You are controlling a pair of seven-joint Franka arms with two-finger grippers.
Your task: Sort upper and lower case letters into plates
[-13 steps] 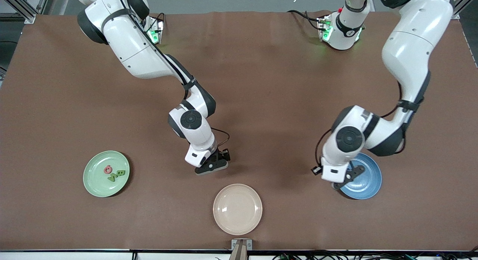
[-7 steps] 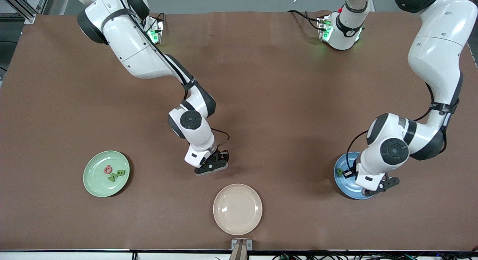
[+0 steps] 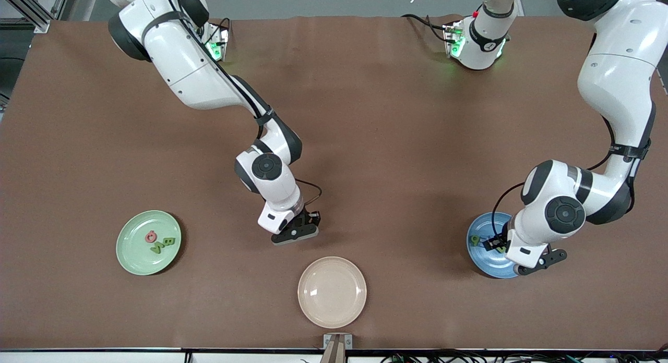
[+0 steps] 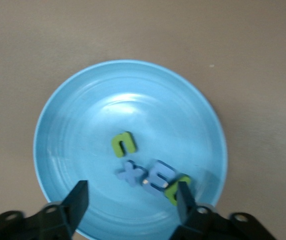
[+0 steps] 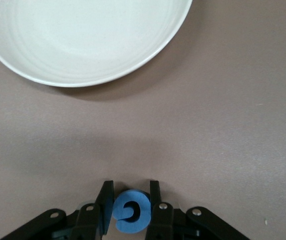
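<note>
The round glossy pale mint green plate (image 3: 148, 242) sits on the brown tabletop (image 3: 365, 118) toward the right arm's end, close to the edge nearest the front camera. On it lie a small pink ring-shaped letter (image 3: 151, 237) and two green letters (image 3: 163, 245) just beside it, all in the half of the plate toward the table's middle.

The right gripper (image 3: 295, 232) is down at the tabletop near the middle of the table, just farther from the front camera than the round glossy cream-beige plate (image 3: 332, 291), which lies near the middle of the table's nearest edge. In the right wrist view its fingers (image 5: 105, 205) are drawn in tight on either side of a small blue foam letter with a curled, c-like shape (image 5: 131, 210), clamping it. The cream-beige plate (image 5: 85, 35) carries nothing.

The round glossy medium blue plate (image 3: 482, 232) sits toward the left arm's end of the table, near the nearest edge. The left gripper (image 3: 537, 261) hangs over this plate. In the left wrist view its fingers (image 4: 78, 200) stand wide apart and hold nothing. In the blue plate (image 4: 73, 110) lie a yellow-green n-shaped letter (image 4: 124, 143), a pale blue x-shaped letter (image 4: 131, 173), a blue letter (image 4: 161, 175) touching it, and another yellow-green letter (image 4: 178, 188) against that, clustered off the plate's centre.
</note>
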